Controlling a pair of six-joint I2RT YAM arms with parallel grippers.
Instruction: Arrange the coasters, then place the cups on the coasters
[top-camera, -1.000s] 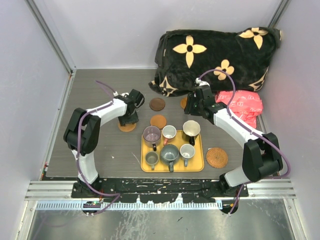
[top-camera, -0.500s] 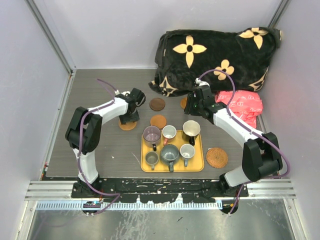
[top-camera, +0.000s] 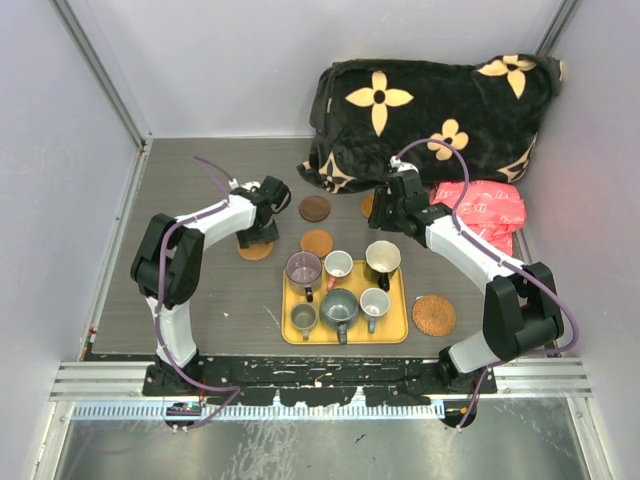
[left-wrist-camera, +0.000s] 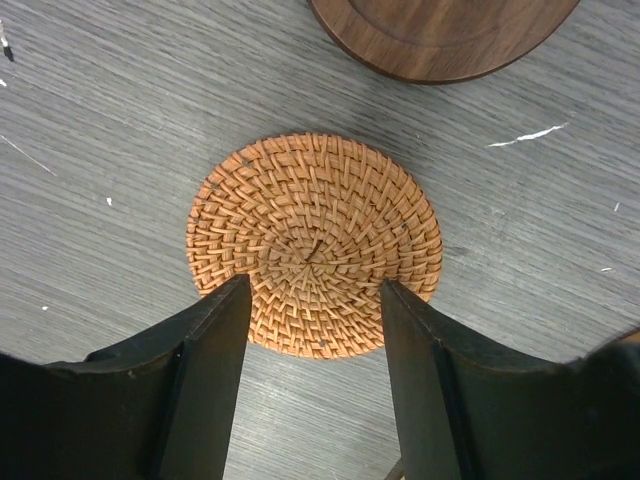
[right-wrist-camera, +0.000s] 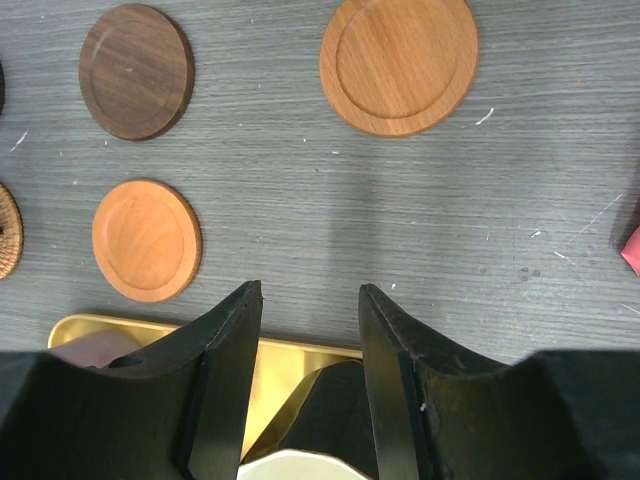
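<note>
Cups (top-camera: 338, 265), six on yellow tray (top-camera: 400, 327), coasters (top-camera: 315, 208), five in view

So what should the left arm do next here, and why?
Probably lift the left gripper straight up and clear. The wicker coaster lies flat on the table between its open fingers, not pinched, and apart from the dark brown coaster, so it looks placed. The cups sit on the yellow tray.

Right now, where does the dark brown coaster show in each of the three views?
Top external: the dark brown coaster lies mid-table, before the blanket.
Left wrist: top edge, cut off.
Right wrist: upper left.
Shared landmark: the wicker coaster below the left gripper, seen in all three.
</note>
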